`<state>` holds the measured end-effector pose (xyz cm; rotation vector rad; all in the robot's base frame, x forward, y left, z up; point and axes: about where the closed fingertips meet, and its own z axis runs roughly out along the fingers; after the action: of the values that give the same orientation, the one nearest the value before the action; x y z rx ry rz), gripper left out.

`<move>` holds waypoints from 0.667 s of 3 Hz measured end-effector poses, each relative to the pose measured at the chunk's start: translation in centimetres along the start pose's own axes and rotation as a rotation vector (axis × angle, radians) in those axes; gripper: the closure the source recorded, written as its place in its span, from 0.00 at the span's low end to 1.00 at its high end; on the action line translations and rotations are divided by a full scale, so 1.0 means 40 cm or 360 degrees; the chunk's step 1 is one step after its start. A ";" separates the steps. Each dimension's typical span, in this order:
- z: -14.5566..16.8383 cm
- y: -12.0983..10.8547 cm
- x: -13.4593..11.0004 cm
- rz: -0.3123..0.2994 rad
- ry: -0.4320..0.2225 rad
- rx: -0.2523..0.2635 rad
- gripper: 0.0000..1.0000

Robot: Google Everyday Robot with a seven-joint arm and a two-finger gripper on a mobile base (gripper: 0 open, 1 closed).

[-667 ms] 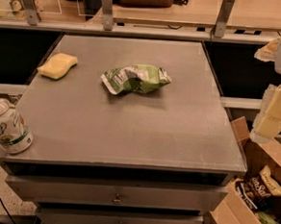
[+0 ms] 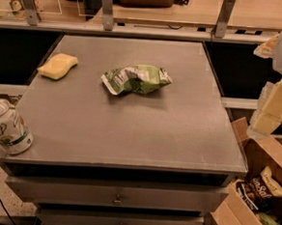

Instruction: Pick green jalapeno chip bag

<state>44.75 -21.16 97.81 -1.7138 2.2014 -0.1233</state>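
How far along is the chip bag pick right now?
Done: nothing yet. The green jalapeno chip bag lies crumpled on the table, right of the yellow sponge, with nothing touching it. In hand: the gripper hangs at the right edge of the view, beyond the table's side and apart from the bag. Left: reach over the bag, grasp it and lift it.

Dim, warm light; gripper [image 2: 272,109] far right
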 end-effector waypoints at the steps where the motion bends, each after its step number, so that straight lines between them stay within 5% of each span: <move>1: 0.042 -0.043 -0.049 -0.0049 -0.0024 0.0094 0.00; 2: 0.091 -0.095 -0.108 -0.0181 -0.0055 0.0265 0.00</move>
<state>50.36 -17.53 96.39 -1.7344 2.0083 -0.2944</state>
